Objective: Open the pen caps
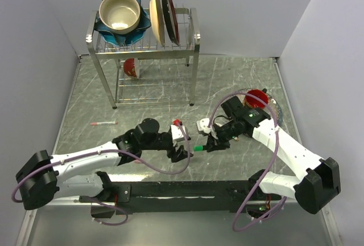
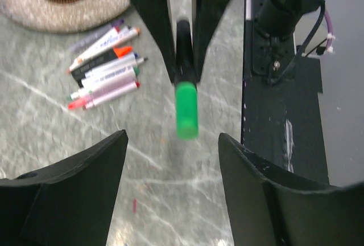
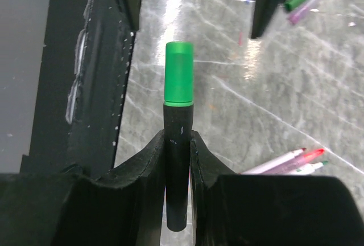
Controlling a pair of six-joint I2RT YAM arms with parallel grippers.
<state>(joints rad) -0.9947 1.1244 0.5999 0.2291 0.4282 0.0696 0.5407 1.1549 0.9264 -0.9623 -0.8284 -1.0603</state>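
Note:
A black-barrelled pen [image 3: 176, 166] with a green pen cap [image 3: 179, 75] is held level above the table, my right gripper [image 3: 177, 143] shut on its barrel. My left gripper [image 2: 172, 138] faces it, open. The green cap [image 2: 186, 118] sits just ahead of its fingertips [image 2: 116, 143], touching neither. From above, the cap [image 1: 198, 148] shows between the left gripper [image 1: 183, 150] and the right gripper [image 1: 213, 142]. A pile of other pens [image 2: 105, 69] with coloured caps lies on the table beyond.
A dish rack [image 1: 142, 46] with bowls and plates stands at the back left. A red bowl [image 1: 257, 97] on a speckled plate [image 2: 34, 7] is at the right. One lone pen [image 1: 103, 123] lies at the left. The black base rail [image 1: 187, 192] runs along the near edge.

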